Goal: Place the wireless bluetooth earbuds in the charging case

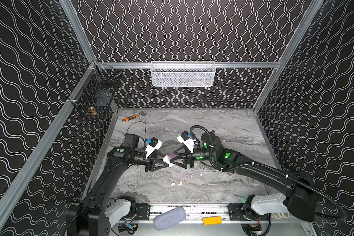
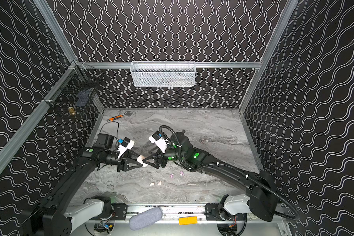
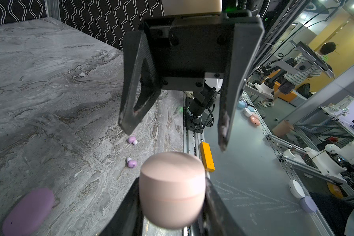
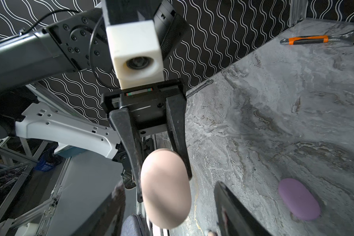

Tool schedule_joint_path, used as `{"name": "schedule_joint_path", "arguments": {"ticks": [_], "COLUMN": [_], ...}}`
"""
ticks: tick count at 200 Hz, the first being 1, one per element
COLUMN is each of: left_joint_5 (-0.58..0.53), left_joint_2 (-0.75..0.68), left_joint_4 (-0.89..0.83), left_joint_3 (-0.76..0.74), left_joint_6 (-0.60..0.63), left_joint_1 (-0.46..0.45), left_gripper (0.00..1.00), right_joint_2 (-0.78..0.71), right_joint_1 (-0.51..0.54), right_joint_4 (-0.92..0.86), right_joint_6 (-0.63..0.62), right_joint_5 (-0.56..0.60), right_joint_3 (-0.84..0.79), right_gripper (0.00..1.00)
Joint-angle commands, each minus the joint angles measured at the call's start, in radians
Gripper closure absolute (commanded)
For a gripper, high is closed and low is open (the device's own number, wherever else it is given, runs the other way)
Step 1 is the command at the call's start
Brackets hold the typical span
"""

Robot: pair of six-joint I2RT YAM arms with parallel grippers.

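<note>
My left gripper (image 1: 168,162) is shut on a cream-pink charging case (image 1: 167,159), held above the table; its lid is closed along a visible seam (image 3: 172,197). My right gripper (image 1: 172,157) faces it, open, its fingers (image 4: 223,196) standing clear on both sides of the case's free end (image 4: 166,190). A lilac case (image 4: 298,201) lies on the table just behind. Two lilac earbuds (image 1: 191,175) (image 1: 201,173) and two cream earbuds (image 1: 173,184) (image 1: 180,183) lie loose on the marble nearer the front, in both top views (image 2: 171,175) (image 2: 159,183).
An orange-handled wrench (image 1: 131,118) lies at the back left. A white mesh basket (image 1: 183,74) hangs on the back wall, a black wire basket (image 1: 96,96) on the left rail. A grey pouch (image 1: 169,217) and a yellow block (image 1: 212,220) rest on the front rail.
</note>
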Motion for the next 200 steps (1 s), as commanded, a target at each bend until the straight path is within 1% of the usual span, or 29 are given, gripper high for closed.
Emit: {"name": "schedule_joint_path", "arguments": {"ticks": [1,22,39,85,142,200], "left_joint_5": [0.005,0.001,-0.001,0.001,0.0,0.002], "left_joint_2": [0.002,0.004,0.002,0.017,0.017,0.008], "left_joint_4": [0.019,0.019,0.018,0.016,0.017,0.018], "left_joint_3": [0.005,0.004,0.002,0.008,0.008,0.005], "left_joint_6": [0.013,0.012,0.013,0.011,0.008,0.008], "left_joint_1": [0.0,0.001,0.0,-0.001,-0.001,0.0], "left_gripper": [0.97,0.96,0.96,0.94,0.93,0.94], "right_joint_2": [-0.015,-0.02,-0.019,-0.007,0.047,0.038], "right_joint_1": [0.008,0.027,0.049,0.068,0.094,0.096], "right_joint_4": [-0.024,-0.082,-0.11,-0.119,-0.142,-0.145], "right_joint_6": [0.002,-0.012,-0.027,-0.041,-0.061,-0.068], "right_joint_5": [0.088,0.168,0.197,0.206,0.228,0.257], "right_joint_3": [0.0,0.012,0.015,0.007,0.046,0.046], "right_gripper": [0.28,0.25,0.24,0.24,0.24,0.24]}}
